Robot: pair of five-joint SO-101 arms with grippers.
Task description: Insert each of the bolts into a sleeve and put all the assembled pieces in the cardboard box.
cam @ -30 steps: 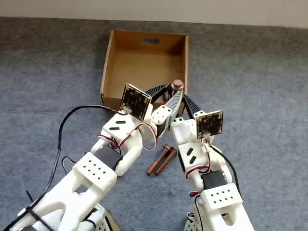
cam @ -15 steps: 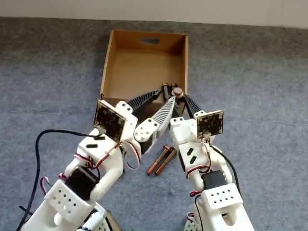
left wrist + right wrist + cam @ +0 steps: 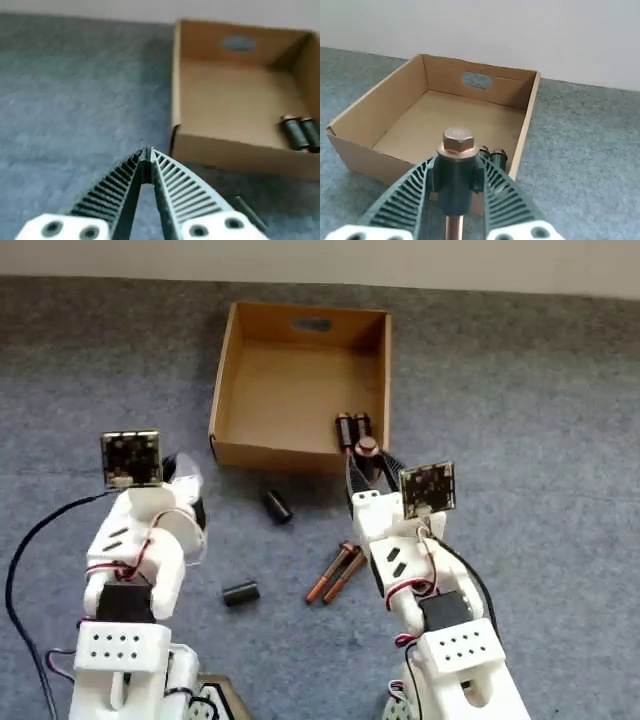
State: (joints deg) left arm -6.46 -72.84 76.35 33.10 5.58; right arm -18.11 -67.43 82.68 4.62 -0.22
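**Non-task items: mat, wall, one unidentified bit**

Grey felt-like mat (image 3: 560, 400) covers the tabletop edge to edge, with a mottled texture, lying flat. Pale wall (image 3: 420, 258) is a thin band along the 12 o'clock edge of the high view and meets the mat in a straight line. The right wrist view shows it plain and off-white. Small tan corner piece (image 3: 222, 698) sits at 7 o'clock, cut off by the bottom edge. Can't tell what it is.

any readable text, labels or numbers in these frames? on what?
None readable.
Cardboard box: no print, only a handle cut-out.
Circuit boards on the wrists: marks too small to read.
Sleeved bolt in the right gripper, loose bolts, loose sleeves: no markings visible.
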